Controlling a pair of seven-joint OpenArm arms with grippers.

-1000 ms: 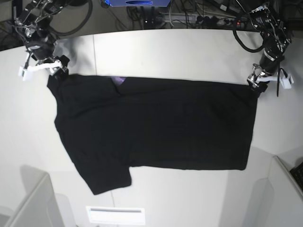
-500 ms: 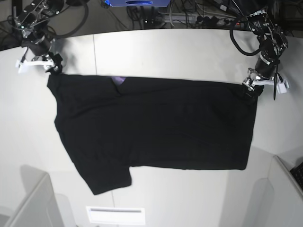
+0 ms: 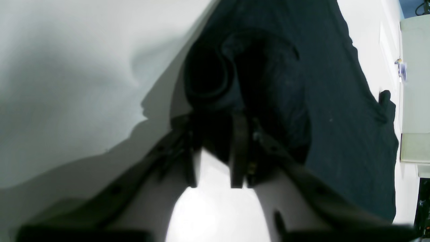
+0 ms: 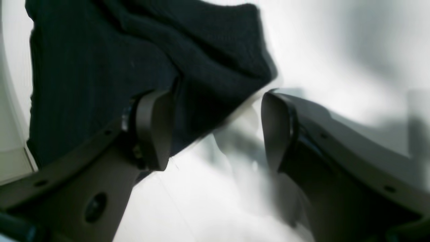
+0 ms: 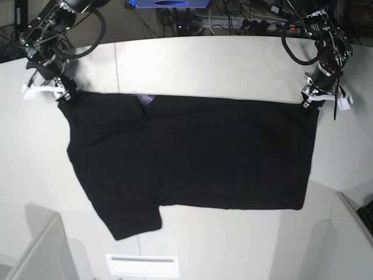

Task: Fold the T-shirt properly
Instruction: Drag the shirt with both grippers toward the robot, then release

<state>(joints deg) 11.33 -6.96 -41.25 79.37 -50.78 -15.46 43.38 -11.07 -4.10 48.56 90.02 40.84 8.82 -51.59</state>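
The left tool (image 3: 215, 168) pinches the T-shirt (image 5: 192, 157) corner, the right tool (image 4: 215, 131) is open, so lifting could bunch it.

White table (image 5: 221, 64), cables (image 5: 233, 20) behind

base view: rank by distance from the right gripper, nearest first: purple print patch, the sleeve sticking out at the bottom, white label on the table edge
From the right gripper, upper left:
1. Purple print patch, along the T-shirt's top edge.
2. Sleeve, lower left of the shirt.
3. White label, bottom edge, just below the sleeve.
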